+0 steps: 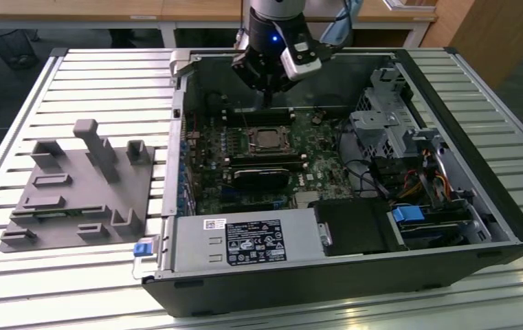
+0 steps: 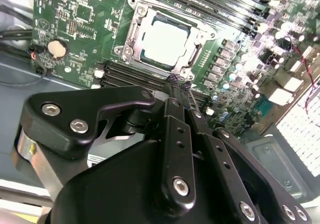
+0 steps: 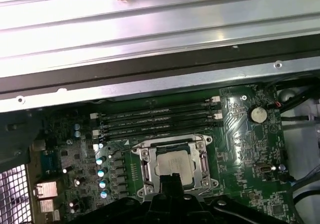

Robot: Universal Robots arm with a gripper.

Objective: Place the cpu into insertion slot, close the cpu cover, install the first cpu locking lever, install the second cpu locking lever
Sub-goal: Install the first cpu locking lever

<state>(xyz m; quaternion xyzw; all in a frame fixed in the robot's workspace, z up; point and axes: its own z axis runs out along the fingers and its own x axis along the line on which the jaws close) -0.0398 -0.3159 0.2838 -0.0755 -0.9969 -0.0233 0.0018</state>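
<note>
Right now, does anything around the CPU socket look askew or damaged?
Nothing stands out. The cpu lies flat and square in the cut-out of the cpu cover, which sits level, and nothing nearby looks bent or loose.

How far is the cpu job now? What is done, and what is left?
Done: the cpu lies in the slot, and the cover lies flat around it. In hand: the gripper, shut with nothing in it, is at the cover's edge. Left: the two levers; I cannot make out whether either is locked.
</note>
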